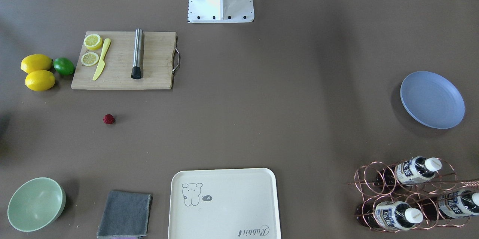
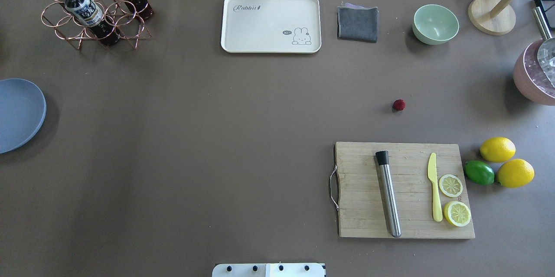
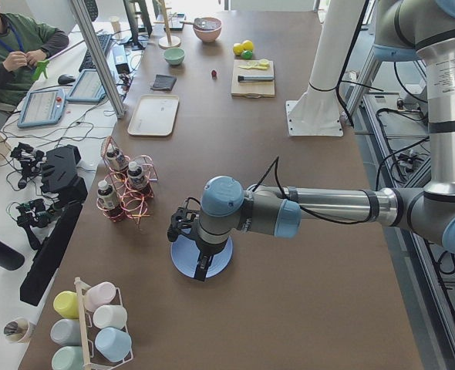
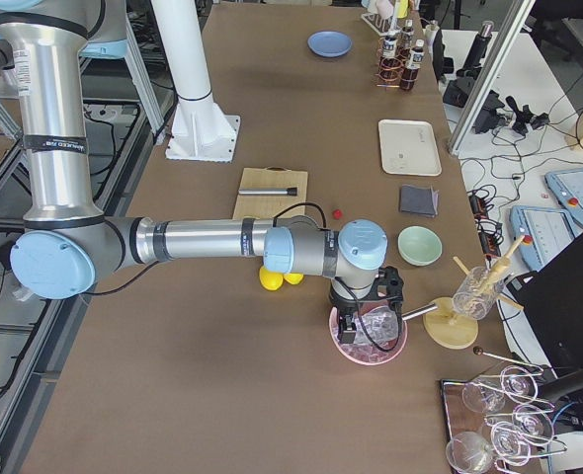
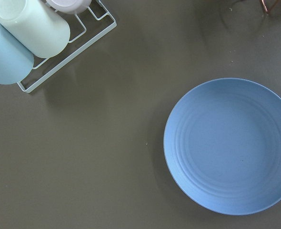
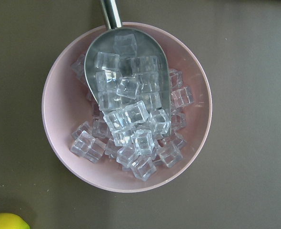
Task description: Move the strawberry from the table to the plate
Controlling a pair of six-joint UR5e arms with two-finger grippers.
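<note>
The strawberry, small and dark red, lies on the brown table between the cutting board and the green bowl; it also shows in the front view. The blue-grey plate sits far off at the table's left end, holding nothing. My left gripper hangs over that plate, seen only from the side, so I cannot tell its state. My right gripper hovers over a pink bowl of ice, and I cannot tell its state either. Neither wrist view shows fingers.
Close to the strawberry are a wooden cutting board with muddler, knife and lemon slices, two lemons and a lime. A cream tray, grey cloth, green bowl and bottle rack line the far edge. An ice bowl holds a scoop.
</note>
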